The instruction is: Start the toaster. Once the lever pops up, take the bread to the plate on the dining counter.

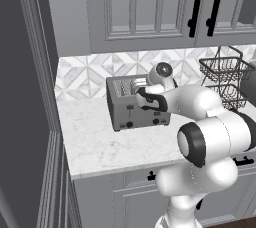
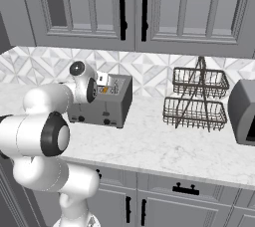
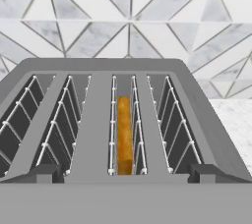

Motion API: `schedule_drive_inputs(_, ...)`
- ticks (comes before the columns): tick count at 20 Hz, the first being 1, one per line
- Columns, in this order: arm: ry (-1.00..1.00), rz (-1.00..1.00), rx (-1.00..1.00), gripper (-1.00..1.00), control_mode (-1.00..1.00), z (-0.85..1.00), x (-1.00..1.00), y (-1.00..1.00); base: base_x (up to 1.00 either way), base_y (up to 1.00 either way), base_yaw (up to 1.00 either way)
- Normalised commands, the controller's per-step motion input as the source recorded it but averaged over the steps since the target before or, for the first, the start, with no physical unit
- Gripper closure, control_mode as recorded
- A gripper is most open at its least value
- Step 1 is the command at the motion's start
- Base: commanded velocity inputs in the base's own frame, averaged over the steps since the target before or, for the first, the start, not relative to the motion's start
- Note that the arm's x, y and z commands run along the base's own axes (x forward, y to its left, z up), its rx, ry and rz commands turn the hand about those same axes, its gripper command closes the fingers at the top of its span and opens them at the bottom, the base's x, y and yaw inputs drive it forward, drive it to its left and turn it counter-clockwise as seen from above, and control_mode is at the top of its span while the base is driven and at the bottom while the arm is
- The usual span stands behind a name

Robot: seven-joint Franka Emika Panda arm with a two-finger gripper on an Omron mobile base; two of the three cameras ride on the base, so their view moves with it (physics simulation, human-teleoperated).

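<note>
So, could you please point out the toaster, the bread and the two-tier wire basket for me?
toaster point(image 1: 121, 109): left base view, on its grey front face.
bread point(image 3: 124, 137): hand view, on the slice's orange top edge in the third slot.
two-tier wire basket point(image 2: 193, 113): right base view, on the lower basket's mesh.

Matt metal and veined stone in front of you.
Your toaster point(image 3: 98, 95) looks brushed grey metal; bread point(image 3: 124, 134) rough, golden; counter point(image 1: 100, 142) smooth marble.
</note>
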Motion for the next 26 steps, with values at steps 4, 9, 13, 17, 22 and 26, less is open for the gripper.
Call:
schedule_drive_inputs(4, 0.0, 0.0, 0.0, -1.0, -1.0, 0.0, 0.0, 0.0, 0.0, 0.0, 0.0)
schedule_drive_inputs(9, 0.0, 0.0, 0.0, -1.0, -1.0, 0.0, 0.0, 0.0, 0.0, 0.0, 0.0)
schedule_drive_inputs(13, 0.0, 0.0, 0.0, -1.0, -1.0, 0.0, 0.0, 0.0, 0.0, 0.0, 0.0)
schedule_drive_inputs(17, 0.0, 0.0, 0.0, -1.0, -1.0, 0.0, 0.0, 0.0, 0.0, 0.0, 0.0)
schedule_drive_inputs(22, 0.0, 0.0, 0.0, -1.0, -1.0, 0.0, 0.0, 0.0, 0.0, 0.0, 0.0)
schedule_drive_inputs(26, 0.0, 0.0, 0.0, -1.0, -1.0, 0.0, 0.0, 0.0, 0.0, 0.0, 0.0)
